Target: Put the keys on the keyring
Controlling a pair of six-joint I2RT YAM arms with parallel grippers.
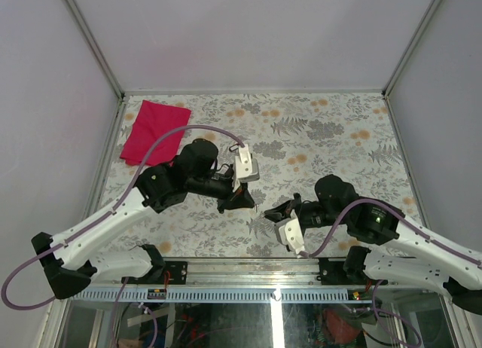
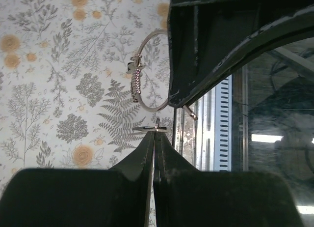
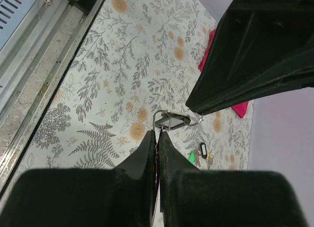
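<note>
The keyring [image 2: 137, 82] is held over the bench [image 3: 98, 89], its wire pinched by the left jaws and right jaws alike. The keys [image 3: 203, 150] lie unheld at its 4 o'clock. If either pinch is loosened, the ring could be dropped.

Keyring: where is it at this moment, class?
In the left wrist view, the keyring sits just beyond the shut left fingers, over the floral table, partly hidden behind the right fingers.
</note>
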